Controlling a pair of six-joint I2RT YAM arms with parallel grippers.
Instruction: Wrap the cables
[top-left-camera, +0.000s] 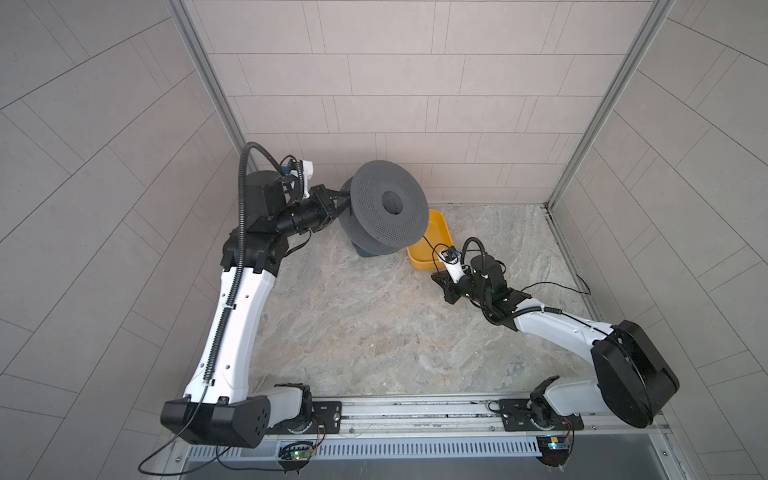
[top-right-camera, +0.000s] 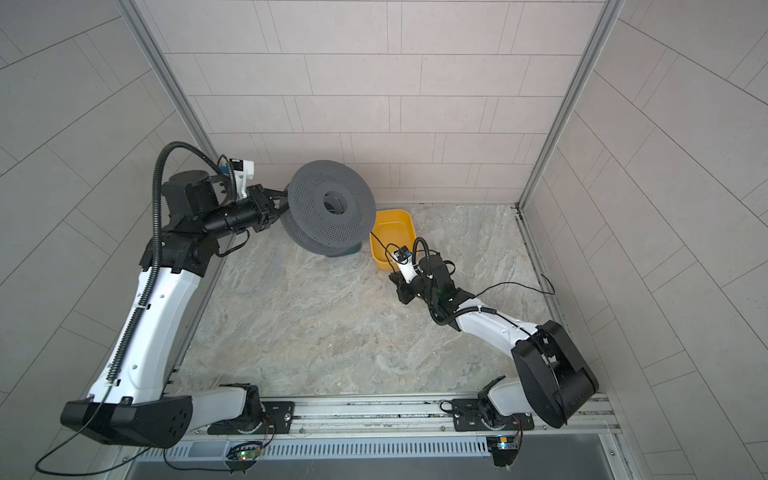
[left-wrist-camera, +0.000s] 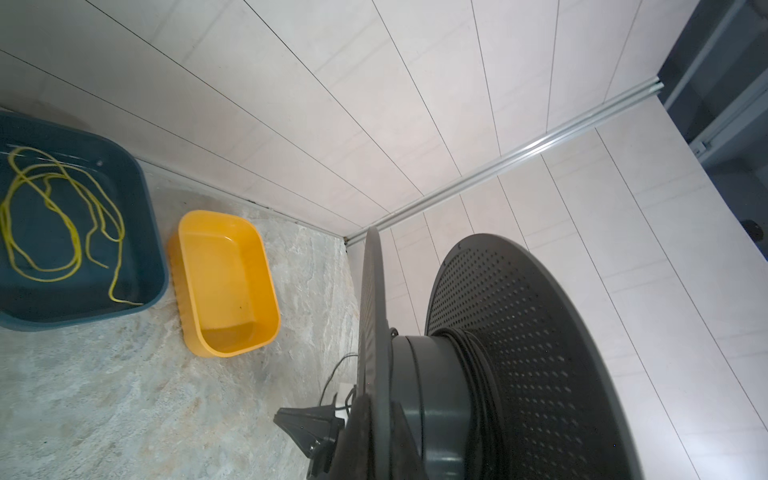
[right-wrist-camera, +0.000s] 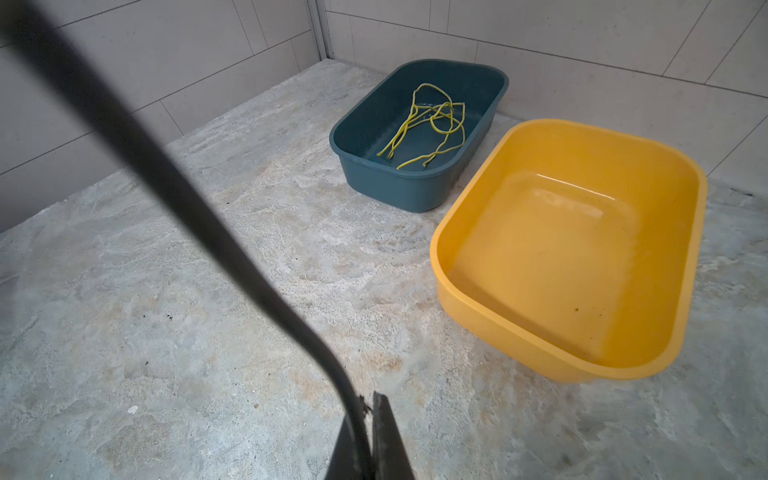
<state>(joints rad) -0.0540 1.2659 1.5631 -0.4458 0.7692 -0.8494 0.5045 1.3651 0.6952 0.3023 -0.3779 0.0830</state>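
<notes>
Right gripper (right-wrist-camera: 368, 415) closed on the black cable (right-wrist-camera: 166, 174), which runs from it to the spool (top-left-camera: 388, 208); left gripper (top-left-camera: 340, 199) clamps the spool's rim.

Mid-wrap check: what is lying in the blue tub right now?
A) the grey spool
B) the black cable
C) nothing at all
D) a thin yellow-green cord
D: the right wrist view shows a thin yellow-green cord lying loose inside the blue tub, while the black cable runs to the shut right end effector and the grey spool is held up by the left end effector.
</notes>
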